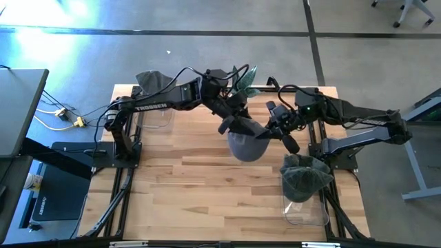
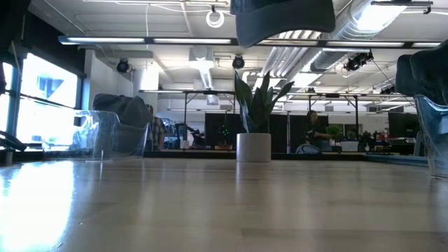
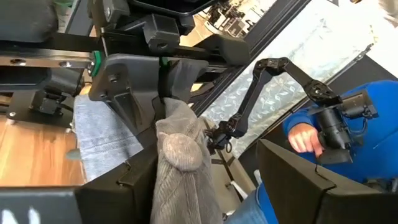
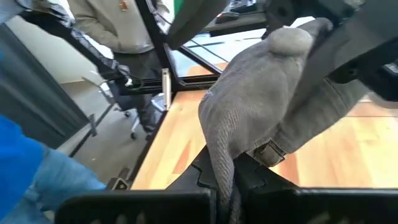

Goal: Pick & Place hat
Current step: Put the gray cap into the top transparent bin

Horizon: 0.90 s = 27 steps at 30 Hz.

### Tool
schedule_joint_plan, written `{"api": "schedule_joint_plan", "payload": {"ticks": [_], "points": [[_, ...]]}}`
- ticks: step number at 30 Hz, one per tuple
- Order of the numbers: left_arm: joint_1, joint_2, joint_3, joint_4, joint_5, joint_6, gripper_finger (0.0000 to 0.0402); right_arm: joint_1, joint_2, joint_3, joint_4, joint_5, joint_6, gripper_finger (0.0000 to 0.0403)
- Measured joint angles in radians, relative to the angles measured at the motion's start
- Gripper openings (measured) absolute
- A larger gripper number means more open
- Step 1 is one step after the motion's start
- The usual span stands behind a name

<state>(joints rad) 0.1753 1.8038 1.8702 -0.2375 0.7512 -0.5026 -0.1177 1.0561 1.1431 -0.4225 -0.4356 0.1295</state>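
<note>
- Left gripper [image 1: 238, 118]: reaches from the left side to the table's middle, fingers open around the crown of the grey corduroy cap [image 1: 246, 142], as the left wrist view shows, with the cap's button lying between them.
- Right gripper [image 1: 275, 132]: meets the cap from the opposite side; in the right wrist view its fingers are closed on the cap's fabric near the back strap.
- Cap: held off the wooden table [image 1: 193, 179] by the right gripper alone; the low view shows it high, well clear of the surface.
- Governing relation: the cap hangs between the two grippers, its brim end toward the left arm; the clear bin holding a dark hat [image 1: 303, 180] lies just beside the right arm, which is the nearer. A second clear bin [image 1: 153, 93] stands at the far left corner.
- Background: a potted plant [image 2: 253, 122] beyond the table.
</note>
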Motion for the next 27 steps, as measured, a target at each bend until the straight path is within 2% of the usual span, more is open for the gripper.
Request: {"api": "schedule_joint_plan", "payload": {"ticks": [5, 8, 12, 20, 23, 27], "points": [[-0.008, 0.000, 0.001, -0.004, -0.009, 0.010, 0.0228, 0.000, 0.000, 0.000, -0.001, 0.010, -0.001, 0.0000], [-0.006, 0.000, 0.001, -0.008, -0.010, 0.024, 0.0206, 0.000, 0.000, 0.000, 0.000, 0.011, -0.001, 0.0000], [-0.005, 0.001, 0.001, -0.008, -0.003, 0.025, 0.0152, 0.000, 0.000, 0.000, 0.000, 0.011, -0.003, 0.0000], [-0.005, 0.002, 0.001, -0.007, 0.027, 0.040, 0.0012, 0.000, 0.000, 0.000, 0.005, 0.010, -0.007, 0.0002], [-0.005, 0.002, 0.001, -0.005, 0.033, 0.053, 0.0013, 0.000, 0.000, 0.000, 0.008, 0.028, -0.005, 0.0018], [0.012, -0.005, 0.001, -0.008, 0.101, 0.055, 0.0004, 0.000, -0.004, 0.000, 0.024, 0.064, 0.001, 0.0068]]}}
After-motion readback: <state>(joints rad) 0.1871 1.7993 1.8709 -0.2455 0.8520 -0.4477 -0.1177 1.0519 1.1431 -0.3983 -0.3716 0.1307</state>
